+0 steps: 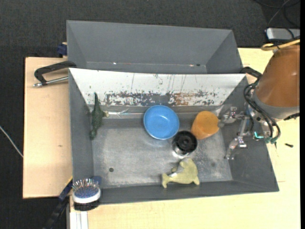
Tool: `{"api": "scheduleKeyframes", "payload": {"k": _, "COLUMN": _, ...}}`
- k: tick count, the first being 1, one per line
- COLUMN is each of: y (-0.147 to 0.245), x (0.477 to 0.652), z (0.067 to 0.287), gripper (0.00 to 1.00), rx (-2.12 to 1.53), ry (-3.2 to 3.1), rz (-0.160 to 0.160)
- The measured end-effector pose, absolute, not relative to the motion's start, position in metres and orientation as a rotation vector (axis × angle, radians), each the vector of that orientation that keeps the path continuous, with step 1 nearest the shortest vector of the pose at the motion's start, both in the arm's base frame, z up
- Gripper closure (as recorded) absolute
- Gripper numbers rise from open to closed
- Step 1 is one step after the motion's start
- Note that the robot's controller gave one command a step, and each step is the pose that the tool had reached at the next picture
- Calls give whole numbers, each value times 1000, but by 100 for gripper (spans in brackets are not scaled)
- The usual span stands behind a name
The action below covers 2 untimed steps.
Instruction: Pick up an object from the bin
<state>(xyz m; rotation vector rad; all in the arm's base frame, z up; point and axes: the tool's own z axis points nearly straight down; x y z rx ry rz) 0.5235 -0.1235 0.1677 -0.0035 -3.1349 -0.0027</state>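
In the camera view, we find the pincer (pixel 233 149) low over the right-hand sloping wall of the grey metal bin (pixel 133 163), with nothing visible in it. We cannot tell whether it stands apart or together. The nearest candidate is the orange rounded object (pixel 206 124), lying at the back right of the bin floor, near the pincer. Just in front of it sits the black round cylinder with a shiny base (pixel 184 142), close against the blue plastic bowl (pixel 161 121). The pale yellow soft figure (pixel 182 174) lies near the front wall, and the green toy lizard (pixel 96 117) leans on the left wall, well apart. We judge that no grasp has begun. To do this step well, we centre the pincer over one thing standing clear of its neighbours, set it wider than that thing, descend straight, and keep off the sloping wall.
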Motion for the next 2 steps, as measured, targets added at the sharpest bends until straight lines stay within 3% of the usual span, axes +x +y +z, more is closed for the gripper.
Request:
{"api": "scheduleKeyframes", "payload": {"k": 1, "y": -10, "x": 586, "z": 83, "gripper": 0, "rx": 292, "ry": -3143, "rz": -2}}
{"api": "scheduleKeyframes", "payload": {"k": 2, "y": 94, "x": 579, "z": 102, "gripper": 0, "rx": 488, "ry": -3111, "rz": -6}}
